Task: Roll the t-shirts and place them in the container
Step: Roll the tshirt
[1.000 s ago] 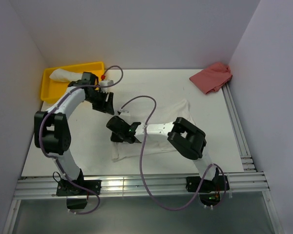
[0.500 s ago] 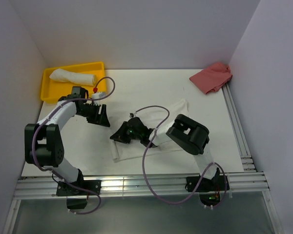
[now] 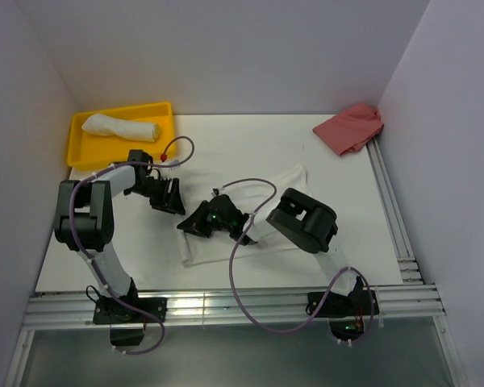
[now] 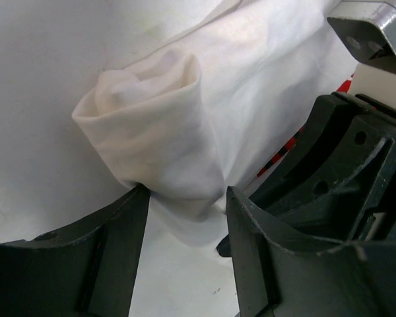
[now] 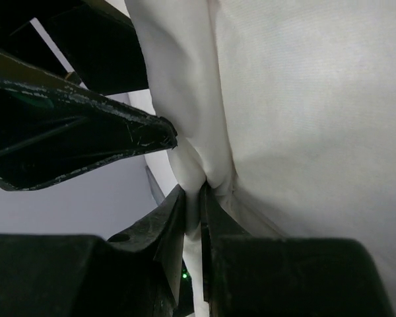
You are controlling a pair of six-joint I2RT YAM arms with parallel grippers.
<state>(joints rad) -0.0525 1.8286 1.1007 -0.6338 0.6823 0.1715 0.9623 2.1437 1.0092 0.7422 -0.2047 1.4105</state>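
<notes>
- The yellow tray (image 3: pixel 77 153) at the bench's (image 3: pixel 242 141) far left holds one rolled t-shirt (image 3: pixel 121 126).
- The second t-shirt (image 3: pixel 286 181) lies mid-bench, its left end bunched.
- The right end effector (image 5: pixel 199 191) pinches a fold of it.
- The left end effector (image 4: pixel 185 205) stands wide at the bunched end.

No legible text, label, brand, number or sign in any of the three views. Only candidate: red marking (image 4: pixel 280 150) at the edge of the white t-shirt (image 4: pixel 185 125), left wrist view. Narrow streaks only, mostly hidden, unreadable.
</notes>
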